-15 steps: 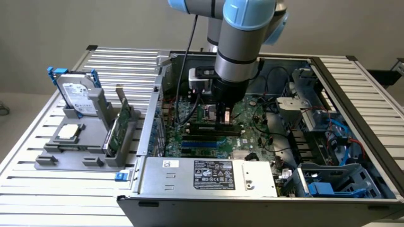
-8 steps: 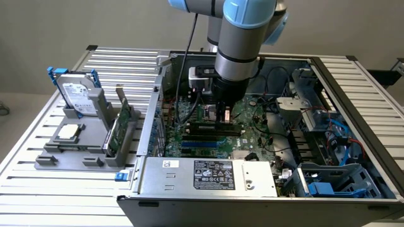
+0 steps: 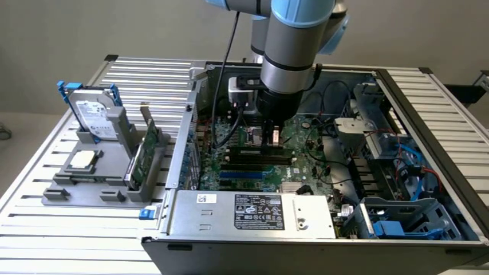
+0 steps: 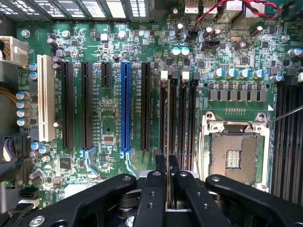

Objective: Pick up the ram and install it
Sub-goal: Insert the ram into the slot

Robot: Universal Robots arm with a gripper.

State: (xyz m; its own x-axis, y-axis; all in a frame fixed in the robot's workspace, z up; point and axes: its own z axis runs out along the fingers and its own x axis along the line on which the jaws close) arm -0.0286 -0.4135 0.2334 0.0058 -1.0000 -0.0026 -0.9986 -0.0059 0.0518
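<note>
Since the exterior view's left comes first: the grey plastic rack (image 3: 84,193) holds a silver hard drive with blue handles (image 3: 95,117), a square silver chip (image 3: 82,160) and a wide green expansion card (image 3: 145,152), all well apart from my arm. Right of it, the open grey metal computer case (image 3: 183,149) holds the green motherboard (image 4: 109,118). My black two-finger gripper (image 4: 167,163) is pinched narrow on the ram (image 4: 168,123), a thin circuit-board stick seen edge-on. Its long axis is parallel to the black memory slots with white latches (image 4: 182,118), directly over them. Seated or not, I cannot tell.
</note>
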